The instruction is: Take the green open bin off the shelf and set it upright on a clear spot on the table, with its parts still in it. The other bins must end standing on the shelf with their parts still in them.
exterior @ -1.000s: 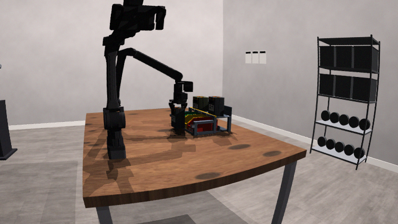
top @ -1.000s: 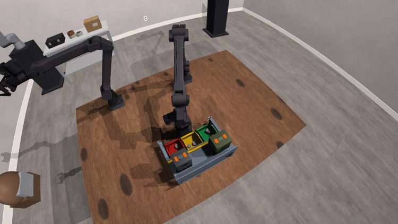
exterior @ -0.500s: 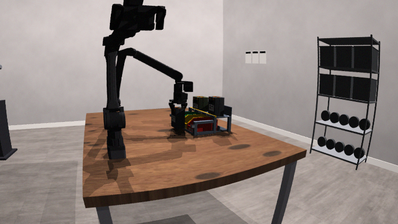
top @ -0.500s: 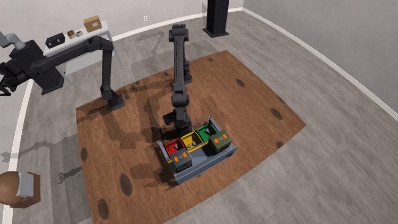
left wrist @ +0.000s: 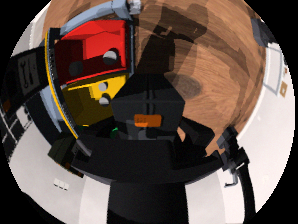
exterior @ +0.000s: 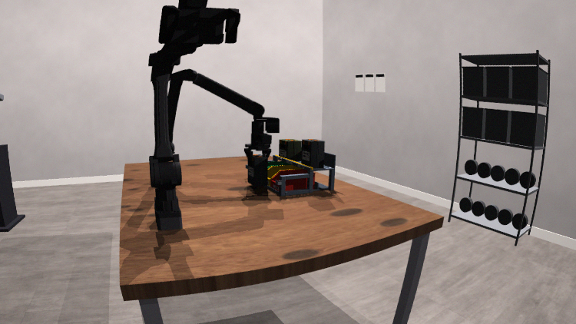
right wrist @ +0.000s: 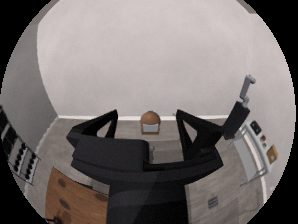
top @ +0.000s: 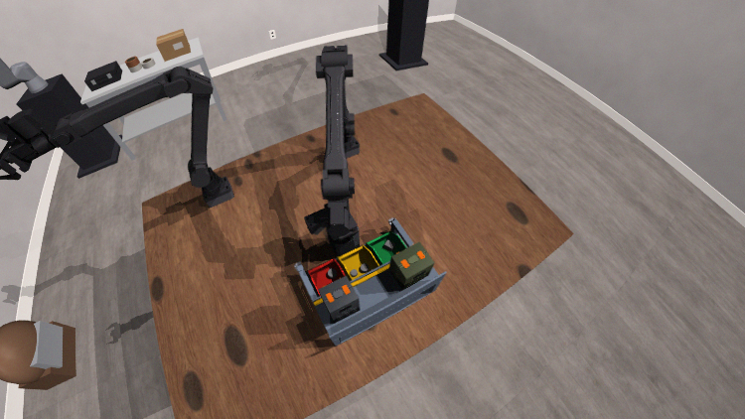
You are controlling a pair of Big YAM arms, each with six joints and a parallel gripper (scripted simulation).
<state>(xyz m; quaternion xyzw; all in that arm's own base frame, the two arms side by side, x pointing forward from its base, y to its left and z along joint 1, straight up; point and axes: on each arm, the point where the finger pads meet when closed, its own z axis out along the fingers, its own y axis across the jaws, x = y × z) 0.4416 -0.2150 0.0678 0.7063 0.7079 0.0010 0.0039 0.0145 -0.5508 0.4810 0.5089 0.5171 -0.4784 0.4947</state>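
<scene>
The green bin [top: 378,255] [exterior: 273,163] stands on the shelf [top: 372,294] [exterior: 296,176] with a grey part in it; only a sliver shows in the left wrist view. The yellow bin [top: 359,255] [left wrist: 121,84] and red bin [top: 318,274] [left wrist: 97,42] stand beside it with grey parts in them. My left gripper [exterior: 257,152] is shut on a black case [exterior: 256,172] [left wrist: 146,102] with an orange latch. It holds the case upright, low by the table, at the bins' open side; contact with the table cannot be told. My right gripper [right wrist: 147,112] [top: 9,165] is open and empty, raised away from the shelf.
A dark grey case [top: 339,304] [exterior: 313,153] and an olive case [top: 412,266] [exterior: 289,150] stand on the shelf's upper deck, behind the yellow rail. The wooden table [top: 469,208] [exterior: 225,246] extends on both sides of the shelf.
</scene>
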